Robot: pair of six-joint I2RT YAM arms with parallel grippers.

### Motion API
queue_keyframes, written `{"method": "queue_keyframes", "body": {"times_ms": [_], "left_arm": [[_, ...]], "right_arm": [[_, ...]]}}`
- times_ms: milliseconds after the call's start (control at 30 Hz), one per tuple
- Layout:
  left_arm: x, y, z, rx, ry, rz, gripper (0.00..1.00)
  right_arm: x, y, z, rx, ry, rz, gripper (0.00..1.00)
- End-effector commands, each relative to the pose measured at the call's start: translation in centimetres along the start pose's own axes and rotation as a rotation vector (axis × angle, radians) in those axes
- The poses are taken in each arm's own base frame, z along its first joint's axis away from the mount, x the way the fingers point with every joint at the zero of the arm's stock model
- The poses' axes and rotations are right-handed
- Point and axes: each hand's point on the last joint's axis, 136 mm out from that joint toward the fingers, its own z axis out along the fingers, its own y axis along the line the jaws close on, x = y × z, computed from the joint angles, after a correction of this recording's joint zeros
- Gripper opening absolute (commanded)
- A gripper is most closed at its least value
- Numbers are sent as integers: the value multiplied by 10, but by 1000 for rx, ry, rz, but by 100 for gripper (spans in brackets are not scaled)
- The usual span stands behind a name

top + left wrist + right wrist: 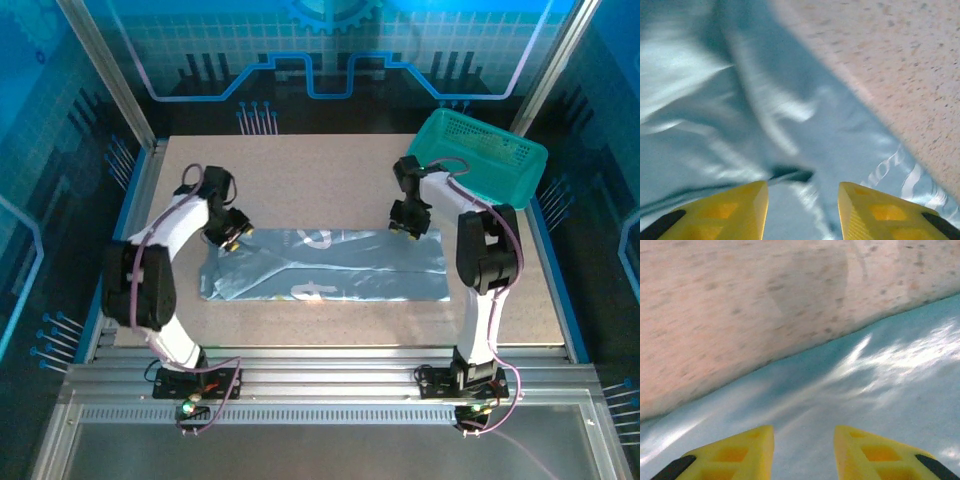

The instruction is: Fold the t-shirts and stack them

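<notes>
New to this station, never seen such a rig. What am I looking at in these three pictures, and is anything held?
Two robot arms are bolted at the near edge of a table. The wide picture looks down from behind them; the other two come from wrist cameras, yellow fingers at the bottom. A blue t-shirt lies in a long strip; a teal basket sits far right. The left hand and right hand hover over the shirt's far edge, open, holding nothing.

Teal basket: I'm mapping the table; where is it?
In the top view, the teal basket sits at the far right corner of the table, just beyond the right gripper.
</notes>
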Motion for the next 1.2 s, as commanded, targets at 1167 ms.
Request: {"method": "queue_keyframes", "body": {"times_ms": [1167], "left_arm": [[20, -48, 39, 109, 77, 370, 44]], "right_arm": [[75, 121, -44, -521, 13, -351, 52]]}}
